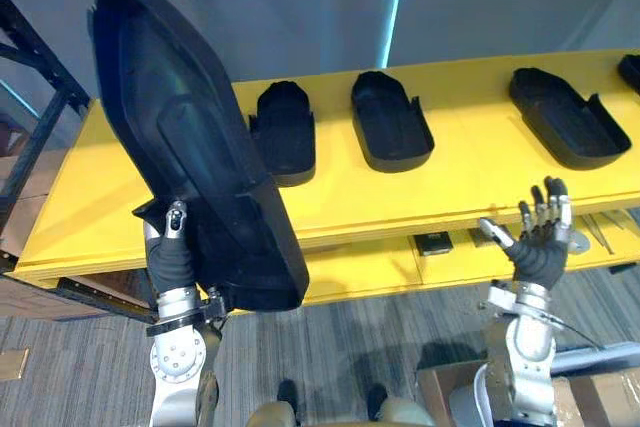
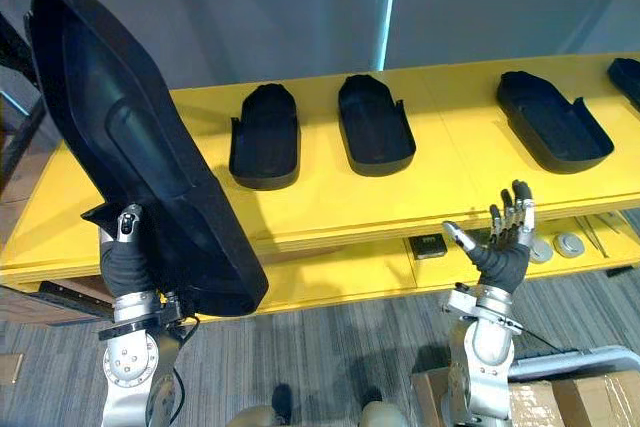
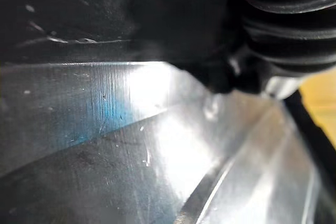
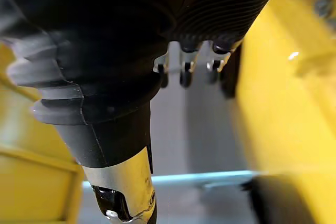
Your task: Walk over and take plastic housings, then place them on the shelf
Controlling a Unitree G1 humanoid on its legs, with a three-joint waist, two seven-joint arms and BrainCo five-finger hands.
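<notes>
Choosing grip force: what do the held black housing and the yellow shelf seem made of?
The held housing: likely moulded plastic, black semi-gloss, soft sheen on smooth formed contours. The shelf: flat matte yellow, perhaps painted board; its layered front edge hints so.

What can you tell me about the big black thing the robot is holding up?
It is a large plastic housing, black and slightly shiny, shaped like a long shallow boat with a raised rim and a ridge down its hollow inside. It stands tilted, narrow end up, leaning to the robot's left. The left hand grips its lower edge, thumb on the inside, fingers hidden behind. It is held up before the left end of the yellow shelf.
</notes>
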